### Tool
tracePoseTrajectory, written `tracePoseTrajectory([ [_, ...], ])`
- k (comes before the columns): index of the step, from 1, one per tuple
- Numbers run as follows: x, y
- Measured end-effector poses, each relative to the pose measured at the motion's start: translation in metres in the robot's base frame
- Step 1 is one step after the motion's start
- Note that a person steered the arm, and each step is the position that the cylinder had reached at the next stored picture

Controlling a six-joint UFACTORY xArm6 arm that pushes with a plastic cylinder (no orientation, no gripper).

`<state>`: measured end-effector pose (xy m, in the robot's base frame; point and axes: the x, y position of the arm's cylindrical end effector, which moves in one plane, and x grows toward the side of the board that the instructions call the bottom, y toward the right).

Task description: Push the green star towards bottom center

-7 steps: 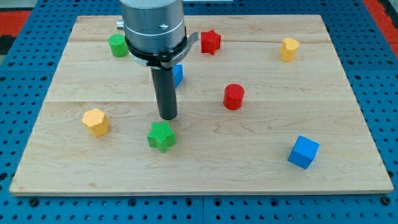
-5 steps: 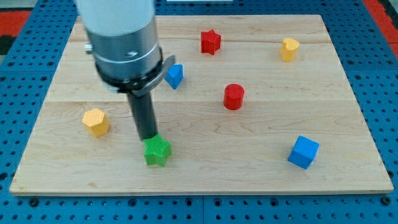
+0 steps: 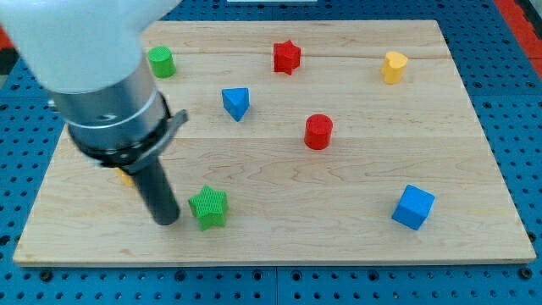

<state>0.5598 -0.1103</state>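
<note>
The green star (image 3: 208,207) lies on the wooden board (image 3: 356,195), left of centre and near the view's bottom edge. My tip (image 3: 166,221) rests on the board just to the star's left, close beside it; whether they touch is not clear. The arm's grey body covers the board's upper left part.
A green cylinder (image 3: 160,61), a red star (image 3: 287,57) and a yellow block (image 3: 394,66) sit near the top. A blue triangular block (image 3: 236,103) and a red cylinder (image 3: 318,131) are mid-board. A blue cube (image 3: 413,207) is at lower right. A yellow block (image 3: 125,176) is mostly hidden behind the rod.
My tip moved from behind the green star round to its left side. The star slid a little down and left. The arm now covers the yellow block at left.
</note>
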Motion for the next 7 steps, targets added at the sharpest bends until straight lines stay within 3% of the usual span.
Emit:
tracePoseTrajectory([
  [1, -0.034, 0.069],
  [4, -0.035, 0.043],
  [6, -0.009, 0.048],
  [7, -0.047, 0.082],
])
